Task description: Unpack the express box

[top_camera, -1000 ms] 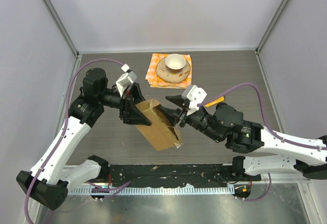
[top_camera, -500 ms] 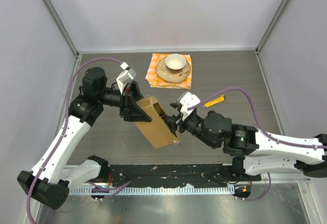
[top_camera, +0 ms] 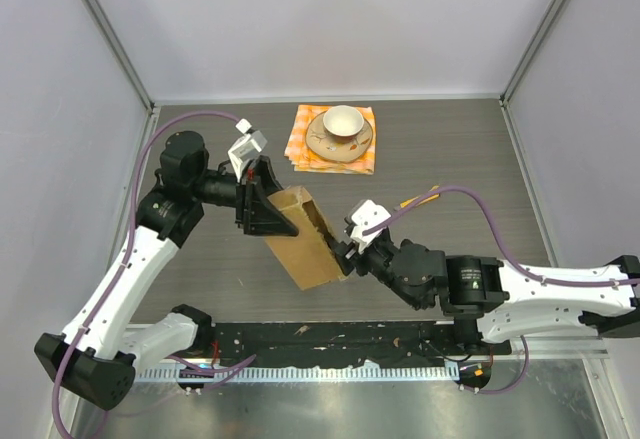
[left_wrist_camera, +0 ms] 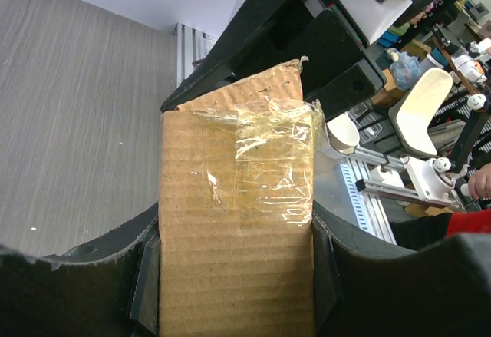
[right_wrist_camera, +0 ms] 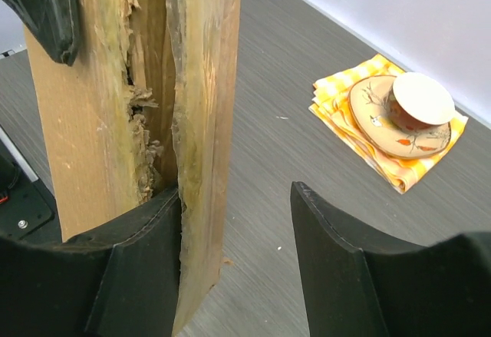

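Left wrist: express box (left_wrist_camera: 234, 222) (taped) between fingers (left_wrist_camera: 80, 279).

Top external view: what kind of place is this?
Probably a lab test cell: plain white enclosure walls, two white-and-black robot arms mounted at a grey wood-grain table, staged props like the cream teacup.

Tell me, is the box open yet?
Done: the taped seam of the express box is torn open. In hand: the left pincer clamps the box, the open right pincer straddles one torn flap. Left: spreading the flaps and emptying it; the inside is hidden.
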Robot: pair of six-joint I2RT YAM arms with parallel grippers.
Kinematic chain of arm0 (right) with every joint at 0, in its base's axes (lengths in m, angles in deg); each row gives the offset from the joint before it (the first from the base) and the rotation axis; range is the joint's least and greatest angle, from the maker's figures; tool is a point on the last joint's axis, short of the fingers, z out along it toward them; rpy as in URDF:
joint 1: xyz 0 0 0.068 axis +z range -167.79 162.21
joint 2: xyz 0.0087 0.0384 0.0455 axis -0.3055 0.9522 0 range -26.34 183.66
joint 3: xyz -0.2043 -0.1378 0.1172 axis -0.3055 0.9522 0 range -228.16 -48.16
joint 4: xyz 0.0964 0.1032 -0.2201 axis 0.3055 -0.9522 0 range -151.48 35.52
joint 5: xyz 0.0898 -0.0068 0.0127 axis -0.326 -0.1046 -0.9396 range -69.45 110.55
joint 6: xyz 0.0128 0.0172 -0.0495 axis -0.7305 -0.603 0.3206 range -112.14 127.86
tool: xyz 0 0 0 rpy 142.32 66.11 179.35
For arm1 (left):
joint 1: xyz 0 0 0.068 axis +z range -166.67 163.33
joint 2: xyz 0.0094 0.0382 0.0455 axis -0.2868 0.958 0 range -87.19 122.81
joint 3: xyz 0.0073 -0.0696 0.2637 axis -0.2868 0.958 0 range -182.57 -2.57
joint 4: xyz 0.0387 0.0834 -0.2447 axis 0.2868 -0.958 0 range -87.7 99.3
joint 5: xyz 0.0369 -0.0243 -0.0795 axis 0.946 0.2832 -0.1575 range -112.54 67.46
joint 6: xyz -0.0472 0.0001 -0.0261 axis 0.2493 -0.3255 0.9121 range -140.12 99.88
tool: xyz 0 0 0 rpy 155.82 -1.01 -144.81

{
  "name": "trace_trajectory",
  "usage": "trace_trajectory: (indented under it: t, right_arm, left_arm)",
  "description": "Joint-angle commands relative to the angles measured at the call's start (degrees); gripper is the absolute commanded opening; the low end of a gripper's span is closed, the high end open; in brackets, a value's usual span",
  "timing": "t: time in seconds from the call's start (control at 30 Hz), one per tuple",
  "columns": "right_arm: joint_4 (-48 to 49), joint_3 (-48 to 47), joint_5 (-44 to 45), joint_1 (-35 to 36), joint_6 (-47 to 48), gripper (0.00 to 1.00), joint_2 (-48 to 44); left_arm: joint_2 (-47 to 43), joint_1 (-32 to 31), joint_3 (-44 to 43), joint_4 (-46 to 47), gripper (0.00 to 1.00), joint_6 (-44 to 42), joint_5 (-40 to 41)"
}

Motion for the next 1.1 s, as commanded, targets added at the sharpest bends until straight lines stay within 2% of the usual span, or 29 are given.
trace_trajectory:
  t: [0.0,0.2,0.57,0.7,0.83,1.07]
  right_arm:
    - [-8.31,2.63,1.97,2.29,-3.39,0.59,0.45]
    - [-11.56,3.43,4.34,4.4,-6.57,0.6,0.02]
    - [-16.31,3.86,3.11,5.54,-12.1,0.59,-1.84]
    - [-14.65,5.35,3.46,5.72,-11.94,0.49,-2.27]
    - [-13.23,4.75,4.17,5.72,-10.18,0.29,-3.15]
    - [-16.48,-2.53,-3.99,5.72,-8.16,0.12,-10.43]
  left_arm:
    - [-0.95,0.68,-1.33,8.24,0.0,2.63,-1.12]
    - [-0.95,1.03,-1.6,8.68,0.0,3.07,-1.03]
    - [-0.87,1.47,-1.51,9.73,0.0,3.43,-0.5]
    - [-0.87,1.47,-1.69,10.0,0.0,3.86,-0.41]
    - [-0.86,1.47,-2.12,10.96,0.0,4.92,-2.25]
    - [-1.39,1.21,-2.21,11.23,0.0,4.04,-7.35]
